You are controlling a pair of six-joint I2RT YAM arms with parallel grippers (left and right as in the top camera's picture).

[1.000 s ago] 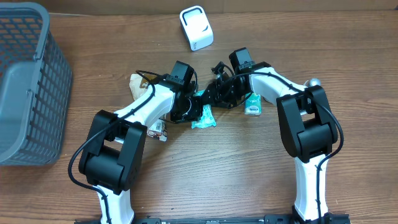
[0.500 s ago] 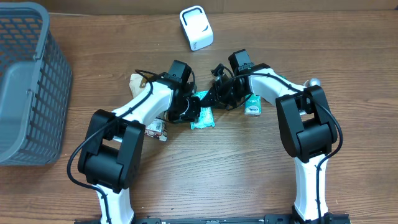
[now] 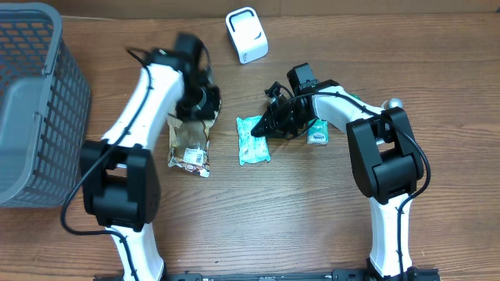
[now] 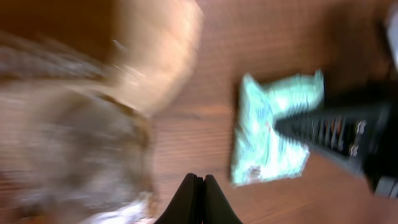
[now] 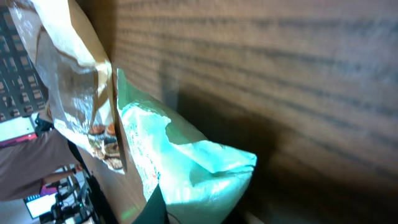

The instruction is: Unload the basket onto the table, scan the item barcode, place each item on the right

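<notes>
the crinkled mint-green packet [image 3: 251,143] lies on the wooden table [image 3: 312,222] between the arms — the right gripper [image 3: 263,129] pinches its right side, the left gripper [image 4: 198,183] clenched empty near a brown packet [image 3: 190,146].

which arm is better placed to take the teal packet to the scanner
Right: the right gripper is shut on the teal packet; the left gripper sits shut, empty, by the brown packet.

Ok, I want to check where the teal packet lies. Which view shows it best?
Overhead: nearly the whole teal packet shows, sharp, flat on the table. The left wrist view shows it blurred; the right wrist view shows only a close-up part.
</notes>
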